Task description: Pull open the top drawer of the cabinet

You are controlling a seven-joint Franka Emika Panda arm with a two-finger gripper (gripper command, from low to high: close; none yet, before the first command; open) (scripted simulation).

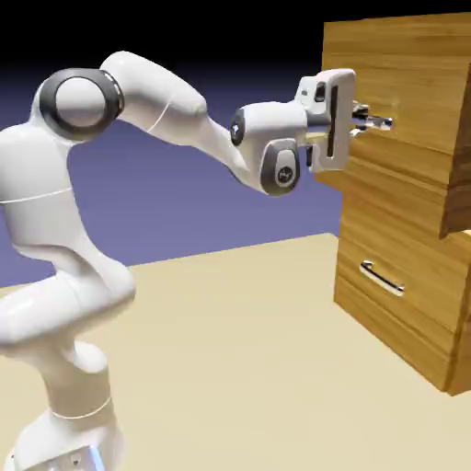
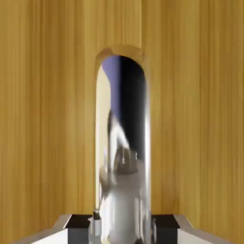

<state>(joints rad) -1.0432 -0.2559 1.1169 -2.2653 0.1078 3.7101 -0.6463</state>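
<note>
Up close, your hand view is nearly all wood grain of the top drawer (image 2: 47,119), with its silver handle (image 2: 123,157) large down the middle, mirroring the arm. You see the gripper (image 2: 123,228) pinching that handle, both fingertips (image 2: 78,229) cut off by the bottom edge. Outside, the gripper (image 1: 370,120) meets the handle (image 1: 380,121), though the contact is small and hard to read. That drawer (image 1: 405,87) stands out from the cabinet (image 1: 405,304), whose right side is cropped. Bare table (image 1: 239,368) lies open beside the arm (image 1: 166,110).
</note>
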